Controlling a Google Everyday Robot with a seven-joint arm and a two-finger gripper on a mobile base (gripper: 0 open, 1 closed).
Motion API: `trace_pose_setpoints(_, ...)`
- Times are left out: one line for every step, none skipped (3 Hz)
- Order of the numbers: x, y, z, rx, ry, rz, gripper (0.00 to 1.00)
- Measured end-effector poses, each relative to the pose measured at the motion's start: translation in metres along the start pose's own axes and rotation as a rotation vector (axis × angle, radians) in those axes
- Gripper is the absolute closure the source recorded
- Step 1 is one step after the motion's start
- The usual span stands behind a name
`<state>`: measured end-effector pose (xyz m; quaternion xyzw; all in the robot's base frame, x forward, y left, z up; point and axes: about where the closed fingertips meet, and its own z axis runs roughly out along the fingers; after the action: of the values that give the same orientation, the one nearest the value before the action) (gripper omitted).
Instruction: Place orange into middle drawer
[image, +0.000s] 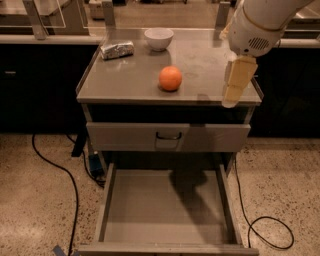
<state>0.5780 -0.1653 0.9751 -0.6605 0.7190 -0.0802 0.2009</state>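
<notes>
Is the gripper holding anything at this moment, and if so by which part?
Nothing is held. The gripper hangs by the right edge of the cabinet top, apart from the orange resting there.

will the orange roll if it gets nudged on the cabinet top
Probably: the orange is round and sits on a flat cabinet top, so a nudge could send it rolling. Its smooth skin may slip. The pincer hangs at the right edge, apart from it.

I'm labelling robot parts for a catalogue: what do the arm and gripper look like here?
The gripper, at the right edge of the cabinet top, is a pale cream, tapering piece. The arm above it is glossy white and rounded, with a small grille of dark holes.
</notes>
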Motion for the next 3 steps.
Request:
trace_pose_setpoints(-0.011,-0.035,0.034,-0.029,-0.012,0.005,0.00)
trace_pose_setpoints(-0.029,-0.066,0.068,-0.059,-0.030,0.006,0.00)
trace_pose_setpoints(-0.029,-0.066,0.068,-0.058,-0.030,0.006,0.00)
